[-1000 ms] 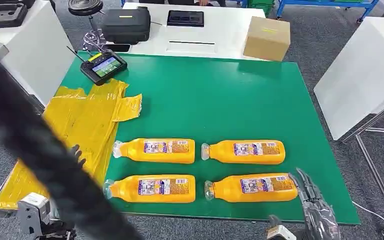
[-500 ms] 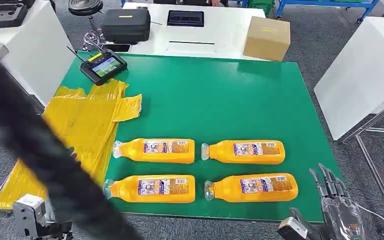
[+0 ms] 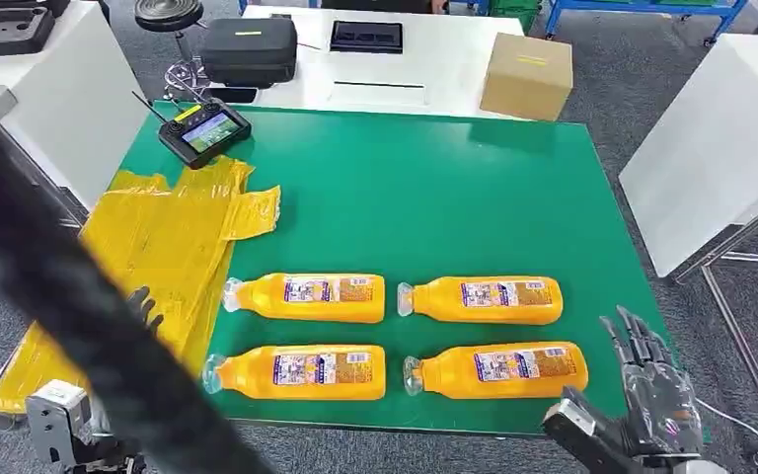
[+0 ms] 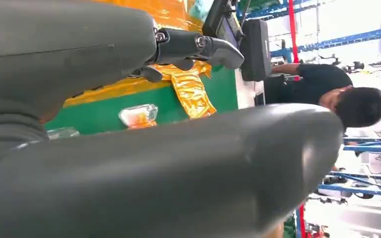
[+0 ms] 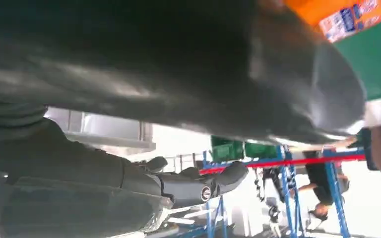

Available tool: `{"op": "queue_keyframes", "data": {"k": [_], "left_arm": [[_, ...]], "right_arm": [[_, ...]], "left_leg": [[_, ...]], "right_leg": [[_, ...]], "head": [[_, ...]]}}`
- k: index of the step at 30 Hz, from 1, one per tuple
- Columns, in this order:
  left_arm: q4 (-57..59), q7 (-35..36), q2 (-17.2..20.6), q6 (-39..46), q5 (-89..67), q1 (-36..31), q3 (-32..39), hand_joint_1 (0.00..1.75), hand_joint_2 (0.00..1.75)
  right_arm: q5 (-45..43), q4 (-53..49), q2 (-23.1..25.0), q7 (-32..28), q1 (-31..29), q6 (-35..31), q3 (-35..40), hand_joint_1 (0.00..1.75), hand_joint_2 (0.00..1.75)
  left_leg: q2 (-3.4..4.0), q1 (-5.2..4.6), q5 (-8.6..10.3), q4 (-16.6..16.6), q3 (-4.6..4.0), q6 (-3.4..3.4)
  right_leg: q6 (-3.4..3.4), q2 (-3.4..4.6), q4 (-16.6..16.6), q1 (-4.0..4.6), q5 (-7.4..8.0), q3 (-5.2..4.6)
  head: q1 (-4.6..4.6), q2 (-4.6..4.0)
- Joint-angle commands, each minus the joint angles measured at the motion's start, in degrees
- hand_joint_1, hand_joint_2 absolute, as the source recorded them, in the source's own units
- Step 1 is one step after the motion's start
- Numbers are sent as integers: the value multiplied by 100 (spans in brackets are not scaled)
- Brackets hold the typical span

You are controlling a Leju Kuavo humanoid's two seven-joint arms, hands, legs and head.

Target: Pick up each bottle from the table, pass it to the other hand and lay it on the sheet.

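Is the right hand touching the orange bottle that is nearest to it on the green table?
Apart. In the head view, green table shows between the right hand and the bottle.

Right hand [image 3: 651, 395] at lower right of the head view, palm raised, fingers [image 3: 636, 336] spread and extended upward, holding nothing. Left hand [image 3: 143, 304] at lower left, mostly hidden behind a dark blurred band; dark fingertips apart, empty.

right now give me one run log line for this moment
bottles: four on green table, none on yellow sheet | right hand: open, beside near-right bottle | left hand: over sheet, holds nothing
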Motion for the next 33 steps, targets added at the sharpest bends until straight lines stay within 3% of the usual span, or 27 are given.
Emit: {"op": "queue_keyframes", "data": {"k": [1, 5, 20, 33], "left_arm": [[466, 67, 192, 43, 123, -323, -259, 0, 0], [498, 119, 129, 59, 115, -463, -308, 0, 0], [542, 107, 178, 67, 168, -429, -290, 0, 0], [605, 141, 166, 53, 204, -557, -316, 0, 0]], "right_arm": [[-79, 1776, -747, 255, -840, 78, 1263, 0, 175], [-100, 1942, -943, 302, -907, 74, 1399, 0, 175], [-376, 1753, -1345, 267, -1001, 255, 1962, 0, 175], [-180, 2428, -1454, 370, -1439, 474, 2229, 0, 175]], "left_leg": [[18, 10, 0, -12, 19, -21], [8, 9, 4, -14, 31, -25], [14, 4, 3, -14, 27, -29], [13, 6, 7, -18, 31, -35]], "right_leg": [[-10, 14, -19, 10, 8, 24], [-5, 2, -21, 8, 9, 88], [-7, 8, -15, 3, 8, 79], [-9, 5, -21, 5, 11, 83]], "head": [[0, 0], [0, 0], [-2, 0], [0, 0]]}}
